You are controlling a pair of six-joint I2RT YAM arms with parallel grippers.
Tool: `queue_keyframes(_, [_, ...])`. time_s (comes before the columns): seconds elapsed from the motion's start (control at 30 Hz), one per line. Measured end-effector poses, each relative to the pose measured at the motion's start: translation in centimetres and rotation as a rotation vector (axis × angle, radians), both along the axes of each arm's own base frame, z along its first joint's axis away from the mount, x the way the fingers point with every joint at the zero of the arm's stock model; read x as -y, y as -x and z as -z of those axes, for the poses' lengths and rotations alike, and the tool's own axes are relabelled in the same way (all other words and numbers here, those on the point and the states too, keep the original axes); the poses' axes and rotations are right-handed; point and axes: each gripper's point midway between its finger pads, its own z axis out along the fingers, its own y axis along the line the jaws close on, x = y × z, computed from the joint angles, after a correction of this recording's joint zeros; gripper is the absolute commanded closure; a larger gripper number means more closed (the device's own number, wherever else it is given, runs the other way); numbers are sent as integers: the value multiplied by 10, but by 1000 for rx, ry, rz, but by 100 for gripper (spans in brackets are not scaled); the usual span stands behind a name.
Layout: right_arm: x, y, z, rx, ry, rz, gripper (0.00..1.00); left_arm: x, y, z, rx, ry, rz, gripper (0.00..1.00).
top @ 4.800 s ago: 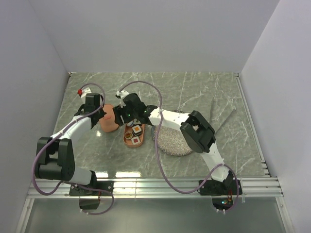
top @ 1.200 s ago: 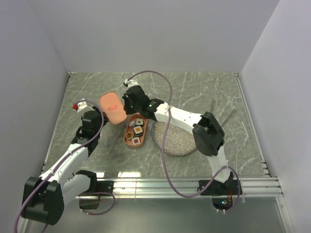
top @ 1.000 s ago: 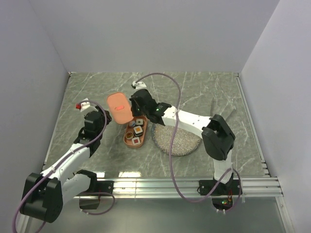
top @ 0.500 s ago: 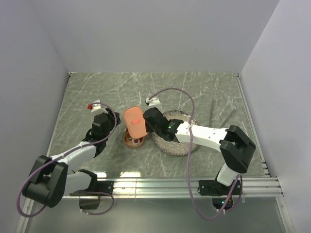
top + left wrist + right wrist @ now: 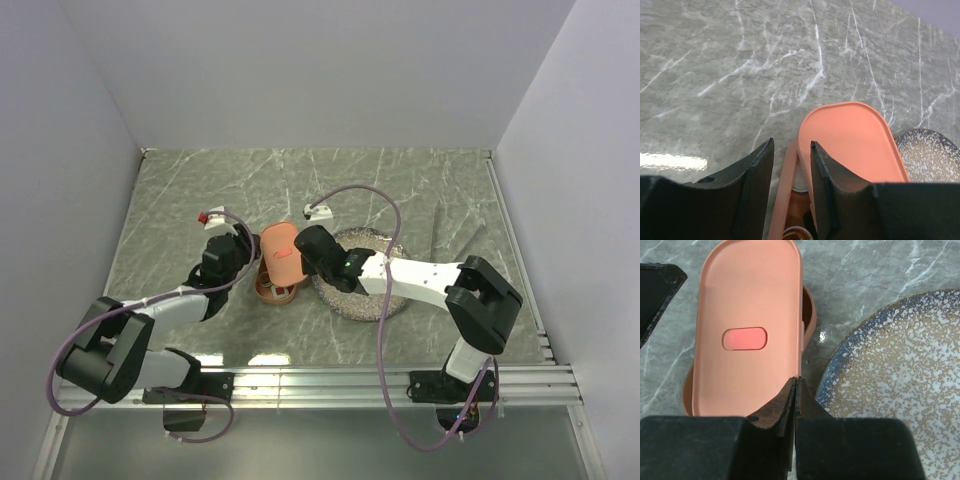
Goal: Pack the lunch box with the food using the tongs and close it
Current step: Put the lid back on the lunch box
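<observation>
The salmon-orange lunch box point(image 5: 272, 293) sits left of the plate, with its flat lid point(image 5: 747, 335) hovering over it, covering most of it and slightly askew. My right gripper point(image 5: 796, 381) is shut on the lid's right edge. My left gripper point(image 5: 790, 145) is open and just left of the lid, with marble showing between the left finger and the box's left wall. Food point(image 5: 796, 231) shows inside the box under the lid. The grey tongs point(image 5: 437, 232) lie on the table at the far right, away from both grippers.
The round speckled plate point(image 5: 900, 365) lies right of the box, under my right arm, with no food visible on it. Grey walls enclose the marble table on three sides.
My right gripper has carried the lid from the back left to above the lunch box. My left gripper has moved right to the box's left side.
</observation>
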Motion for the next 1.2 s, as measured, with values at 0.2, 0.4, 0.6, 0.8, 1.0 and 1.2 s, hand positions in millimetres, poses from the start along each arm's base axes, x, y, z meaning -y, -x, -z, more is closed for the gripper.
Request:
queue_keyframes(0.2, [-1, 0, 0, -1, -7, 1, 100, 11, -4, 4, -6, 2, 30, 59])
queue_keyframes(0.4, [-3, 3, 2, -4, -6, -4, 100, 21, -6, 10, -19, 2, 56, 59])
queue_keyframes(0.6, [-6, 8, 6, -8, 8, -14, 100, 27, -8, 12, -22, -1, 63, 59])
queue_keyframes(0.8, [-11, 13, 6, 1, 12, -24, 100, 31, -14, 15, -32, -8, 65, 59])
queue_keyframes(1.0, [-17, 22, 7, -2, 13, -50, 100, 32, -14, 24, -52, -18, 66, 59])
queue_keyframes(1.2, [-27, 29, 10, -23, -2, -90, 100, 35, -16, 19, -41, -13, 69, 59])
